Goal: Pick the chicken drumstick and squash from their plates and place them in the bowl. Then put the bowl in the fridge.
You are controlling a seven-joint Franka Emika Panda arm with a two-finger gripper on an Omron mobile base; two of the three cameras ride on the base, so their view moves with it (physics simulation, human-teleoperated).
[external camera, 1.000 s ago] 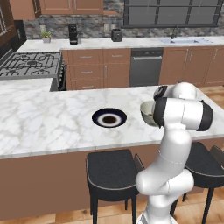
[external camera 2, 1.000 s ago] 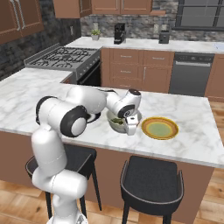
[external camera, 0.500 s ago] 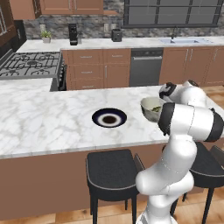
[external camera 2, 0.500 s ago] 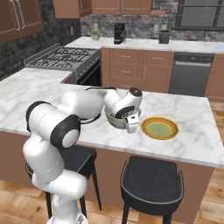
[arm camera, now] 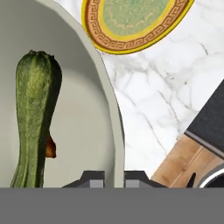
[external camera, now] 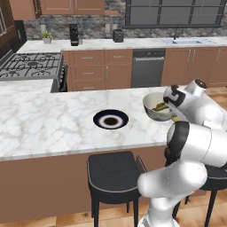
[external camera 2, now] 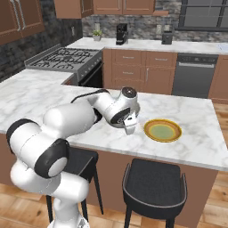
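Both base views overlook the island counter; the hand view hugs the bowl.

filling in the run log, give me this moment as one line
gripper: shut on bowl rim | bowl: lifted off counter | inside: squash, drumstick | plates: bare | next: fridge

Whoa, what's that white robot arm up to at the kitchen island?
The arm's gripper is shut on the rim of a pale bowl and holds it above the marble island. Inside lie a green squash and a bit of brown chicken drumstick peeking out beside it. Both plates sit bare: the black plate mid-counter and the yellow plate beside the bowl. The food seems loaded already; carrying the bowl to the fridge looks like what's left.
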